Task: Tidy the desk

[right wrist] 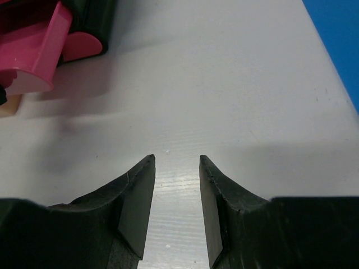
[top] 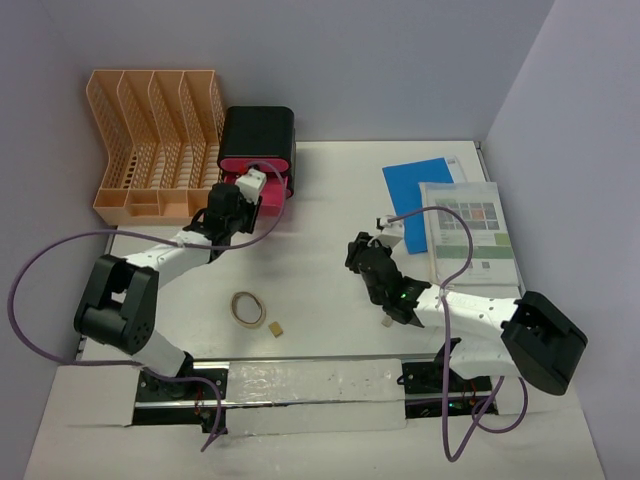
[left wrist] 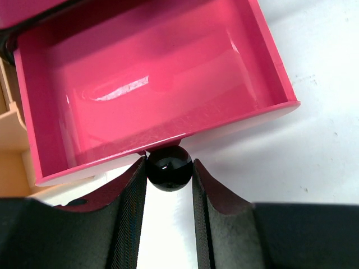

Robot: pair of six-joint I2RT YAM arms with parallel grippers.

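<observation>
Left claw [left wrist: 169, 163] grips the knob [left wrist: 169, 175] of the pink drawer [left wrist: 157, 84]: glossy, probably slippery; drawer looks light, rigid. Right claw [right wrist: 176, 162] open above counter [right wrist: 224, 84]

The tan bit [top: 274, 327] is too small to identify.

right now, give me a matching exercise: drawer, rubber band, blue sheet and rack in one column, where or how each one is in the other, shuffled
Things:
1 drawer
2 rubber band
3 blue sheet
4 rack

Place or state:
a far left corner of the desk
b pulled open, left gripper on its knob
c near side, between the two arms
d far right, next to a printed sheet

Pairs: 1-b, 2-c, 3-d, 4-a
</observation>
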